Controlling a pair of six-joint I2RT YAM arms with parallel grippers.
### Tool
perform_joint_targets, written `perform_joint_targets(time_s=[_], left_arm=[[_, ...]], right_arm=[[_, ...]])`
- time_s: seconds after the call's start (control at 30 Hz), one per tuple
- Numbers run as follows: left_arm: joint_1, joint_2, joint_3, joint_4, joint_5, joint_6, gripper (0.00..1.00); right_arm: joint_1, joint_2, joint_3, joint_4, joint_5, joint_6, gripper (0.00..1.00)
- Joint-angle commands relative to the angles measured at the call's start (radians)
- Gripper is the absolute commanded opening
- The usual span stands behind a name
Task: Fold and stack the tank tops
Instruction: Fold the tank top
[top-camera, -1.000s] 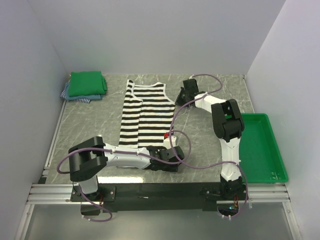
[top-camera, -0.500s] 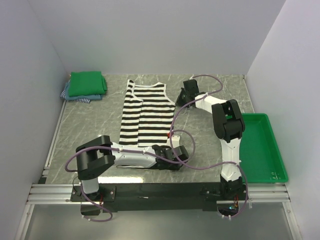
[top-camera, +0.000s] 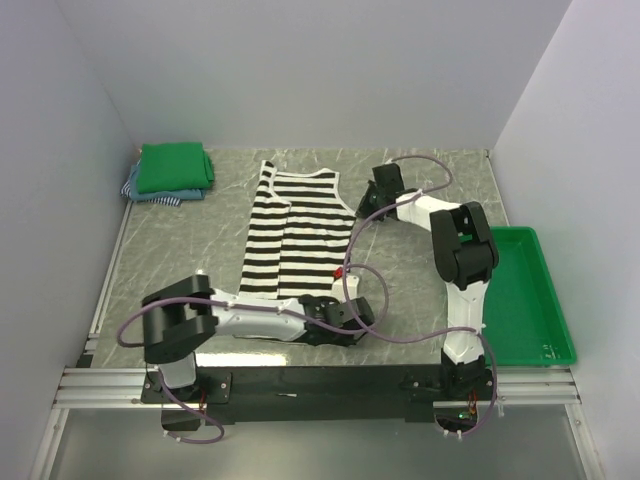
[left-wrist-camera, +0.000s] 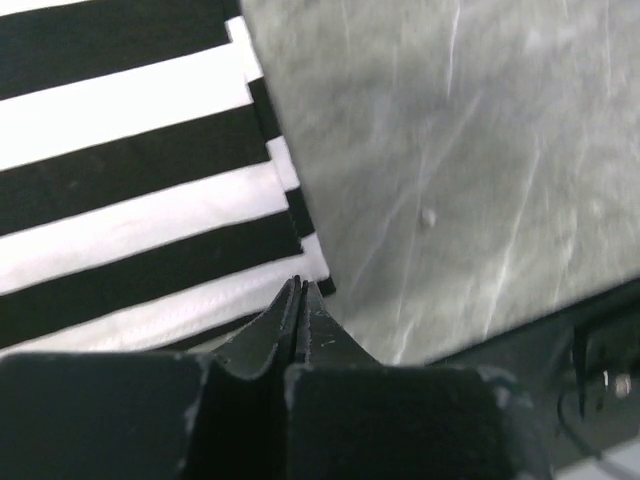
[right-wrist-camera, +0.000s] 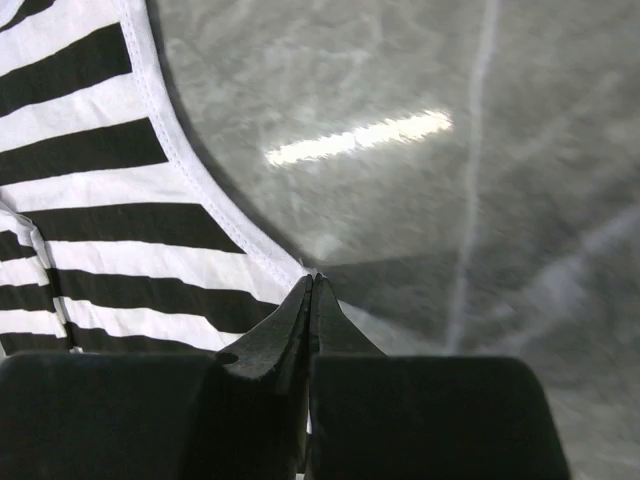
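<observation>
The black-and-white striped tank top (top-camera: 295, 230) lies flat in the middle of the table, straps at the far end. My left gripper (top-camera: 345, 306) lies low at its near right hem corner. In the left wrist view the jaws are shut, the tips (left-wrist-camera: 300, 284) pinching the white hem (left-wrist-camera: 180, 310). My right gripper (top-camera: 378, 190) is at the top's far right side, shut on the white-stitched armhole edge (right-wrist-camera: 312, 278). At the far left corner a folded green tank top (top-camera: 175, 167) lies on a folded blue one (top-camera: 160, 195).
A rigid green tray (top-camera: 520, 300) sits along the right edge of the table. White walls close in the left, back and right. The arms' purple cables (top-camera: 365, 280) loop over the table near the striped top's right side.
The left gripper has closed on the hem corner. The right gripper has shifted slightly right, and the striped top's far end has moved right with it.
</observation>
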Motion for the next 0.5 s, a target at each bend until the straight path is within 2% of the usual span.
perform_joint_targets(time_s=[0.0,0.23,0.47], left_arm=[[-0.018,-0.133,-0.052,0.058,0.017,0.021,0.01],[-0.047,-0.199,-0.069,0.116,0.054,0.020,0.00],[-0.046,-0.262,-0.141,0.121,0.015,-0.017,0.01]], right_arm=[[-0.040,-0.110,-0.059,-0.021,0.007,0.015,0.00],[-0.071,-0.217,-0.149,-0.032,0.020,0.010,0.00],[-0.058,-0.246,-0.137,-0.069,0.017,0.003,0.00]])
